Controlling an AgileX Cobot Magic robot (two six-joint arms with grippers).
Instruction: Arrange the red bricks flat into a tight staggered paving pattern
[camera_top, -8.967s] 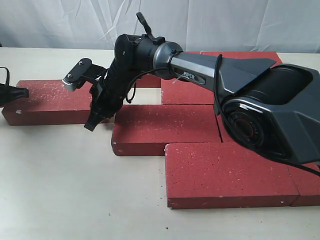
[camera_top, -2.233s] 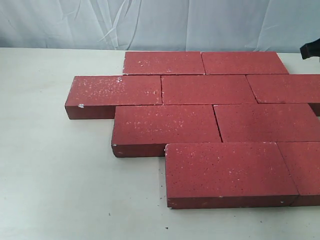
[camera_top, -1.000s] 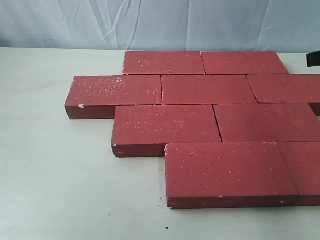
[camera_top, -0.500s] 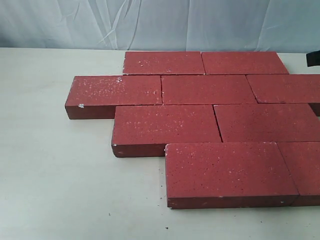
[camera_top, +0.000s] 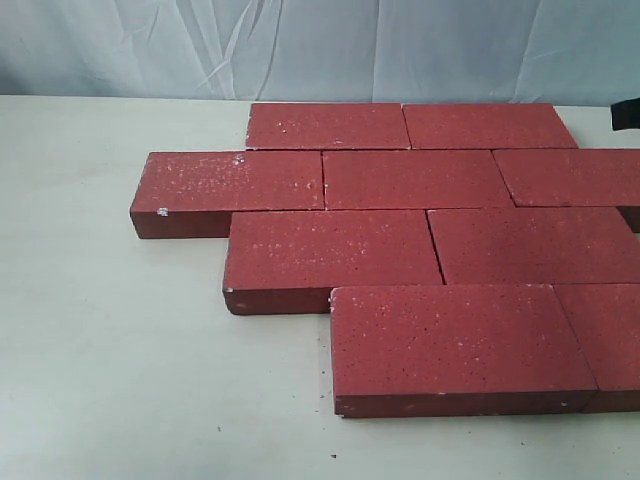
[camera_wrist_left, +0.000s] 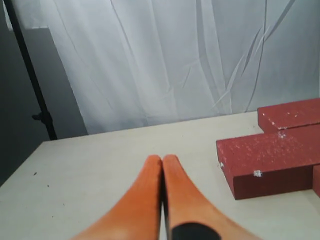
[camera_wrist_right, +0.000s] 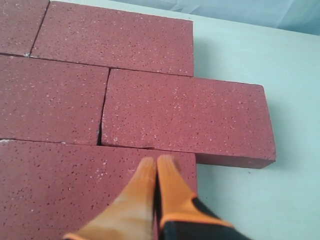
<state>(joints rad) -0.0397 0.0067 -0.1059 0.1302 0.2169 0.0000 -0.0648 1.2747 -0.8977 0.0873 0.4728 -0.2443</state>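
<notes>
**On the bench's right half, the paving looks all but laid**

Across the right half of the bench (camera_top: 120, 380), the red bricks (camera_top: 415, 180) lie flat in four rows that run from near the far edge towards the near edge. Each row is offset from the one behind it, so the joints are staggered, and the bricks touch along nearly every seam. The nearer rows run off the right side of the exterior view, so I cannot tell how they end there.

The left claw (camera_wrist_left: 162, 160) is closed tight on nothing, raised and drawn back well away from the left end of the second row. The right claw (camera_wrist_right: 156, 162) is also pinched shut and empty, over the bricks near the pattern's right-hand corner.

By my reading, laying is done and this is the checking step. The right wrist view shows what seems to be a thin dark crack where three bricks meet. If anything remains, a closed claw should push a brick end sideways to close that joint without skewing its neighbours.
</notes>
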